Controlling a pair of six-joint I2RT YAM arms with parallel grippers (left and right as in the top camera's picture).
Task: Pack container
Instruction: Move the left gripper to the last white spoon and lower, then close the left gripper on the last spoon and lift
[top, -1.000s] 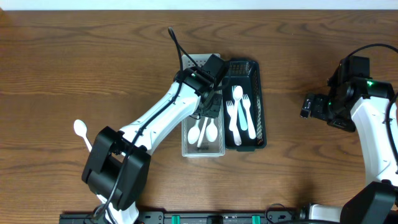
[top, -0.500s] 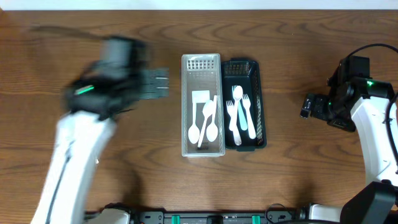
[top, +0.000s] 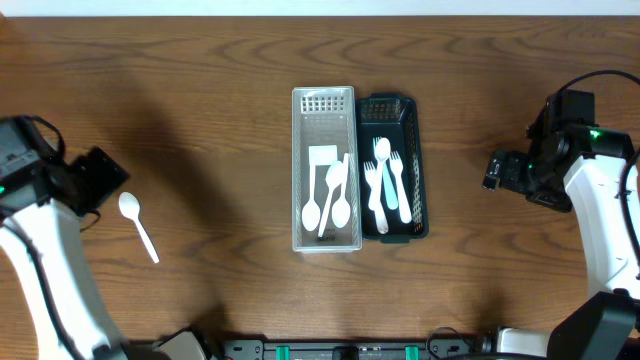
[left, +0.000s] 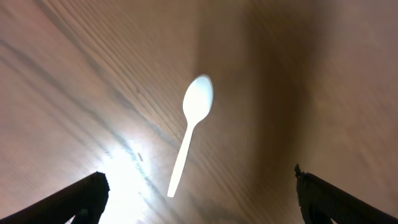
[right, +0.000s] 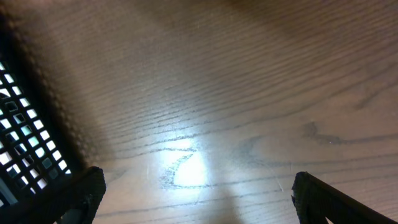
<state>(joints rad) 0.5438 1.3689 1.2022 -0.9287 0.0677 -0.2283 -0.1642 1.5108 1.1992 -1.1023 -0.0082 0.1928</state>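
A clear plastic container (top: 325, 238) in the middle of the table holds three white spoons (top: 327, 208). Touching its right side, a dark mesh basket (top: 416, 165) holds white forks and a spoon. One loose white spoon (top: 137, 222) (left: 191, 130) lies on the wood at the far left. My left gripper (top: 103, 180) (left: 199, 180) hangs open just left of it, and the spoon lies between and ahead of the fingers, untouched. My right gripper (top: 496, 170) (right: 198, 180) is open over bare wood, right of the basket (right: 15, 134).
The table is brown wood (top: 200, 90). The left arm (top: 50, 260) runs along the left edge and the right arm (top: 605, 230) along the right edge. A black rail runs along the front edge.
The left arm has swung from above the clear container to the far left and now hangs by the loose spoon, jaws opened wide. The right arm has not moved.
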